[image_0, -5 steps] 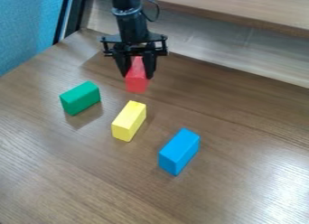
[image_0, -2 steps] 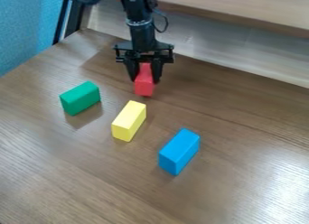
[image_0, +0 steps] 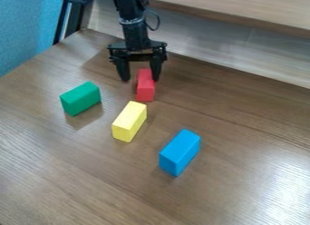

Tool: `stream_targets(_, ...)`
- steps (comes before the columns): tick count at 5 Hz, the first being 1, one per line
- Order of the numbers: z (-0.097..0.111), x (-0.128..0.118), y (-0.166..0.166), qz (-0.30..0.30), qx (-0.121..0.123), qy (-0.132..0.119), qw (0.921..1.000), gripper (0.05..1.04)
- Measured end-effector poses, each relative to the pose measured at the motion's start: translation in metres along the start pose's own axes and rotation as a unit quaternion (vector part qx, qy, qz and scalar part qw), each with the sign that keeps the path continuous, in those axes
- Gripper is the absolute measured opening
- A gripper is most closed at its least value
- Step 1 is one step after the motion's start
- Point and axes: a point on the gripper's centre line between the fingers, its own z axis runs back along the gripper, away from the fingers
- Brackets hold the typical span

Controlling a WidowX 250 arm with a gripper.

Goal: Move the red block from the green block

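In the camera view, the red block (image_0: 145,87) is on the brown table (image_0: 72,174), just under the black gripper (image_0: 140,79). It is behind the yellow block (image_0: 129,121) and close to it. It does not touch the green block (image_0: 80,99), and a good strip of table is between them. The blue block (image_0: 180,152) is farther off, past the yellow one.

The gripper's two fingers (image_0: 123,70) are spread apart, with the back end of the red block between them. One finger has a gap beside the block. The other is very near it, and I can't tell if they touch.

The red block looks hard and stiff, maybe painted wood. It is likely light, so it should be easy to lift. A squeeze should not squash it, and a small bump should not break it. Its sides look flat and smooth, so it could slip or twist if it is pinched too near one end. The best place to hold it is by its two long sides, around the middle.

The job looks almost done, I think. The gripper should go straight up, so that the near finger does not drag the block or tip it.
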Motion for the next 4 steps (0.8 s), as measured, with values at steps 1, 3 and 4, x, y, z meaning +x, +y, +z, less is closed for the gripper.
stream_targets(1, 0.004, -0.007, 0.001, 0.005, -0.005, 0.006, 1.0000, 1.002)
stream_targets(3, 0.063, -0.028, 0.016, 0.019, -0.042, -0.028, 0.9986, 1.001)
stream_targets(4, 0.087, -0.043, 0.035, 0.037, -0.052, -0.037, 0.9973, 1.001)
